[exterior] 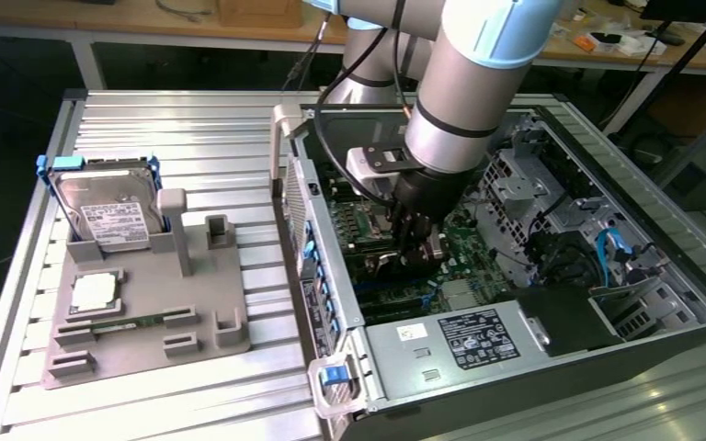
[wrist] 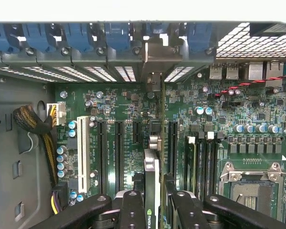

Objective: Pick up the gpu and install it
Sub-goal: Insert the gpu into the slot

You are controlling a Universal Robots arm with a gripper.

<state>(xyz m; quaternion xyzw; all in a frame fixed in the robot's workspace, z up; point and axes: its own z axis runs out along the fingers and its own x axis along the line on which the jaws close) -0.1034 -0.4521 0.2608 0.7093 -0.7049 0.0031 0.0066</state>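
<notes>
1. Wrist view showed the tool [wrist: 153, 205] pinching the gpu [wrist: 151, 186] edge-on, low inside the computer case [exterior: 328, 303], over the motherboard [wrist: 109, 95] and just beside a long black slot [wrist: 172, 143].
2. Risk, as I judged it: if the card sat tilted in the grip, its edge could have missed the slot and pressed on nearby components.
3. What looked like its metal end bracket [wrist: 155, 55] stood at the case's rear openings, where a slight offset might have snagged it.
4. The card's contact edge lay beneath the card itself, so seating could not be told.
5. In the exterior view the arm [exterior: 476, 83] stood in front of the card, so its height over the board was hard to judge.
</notes>
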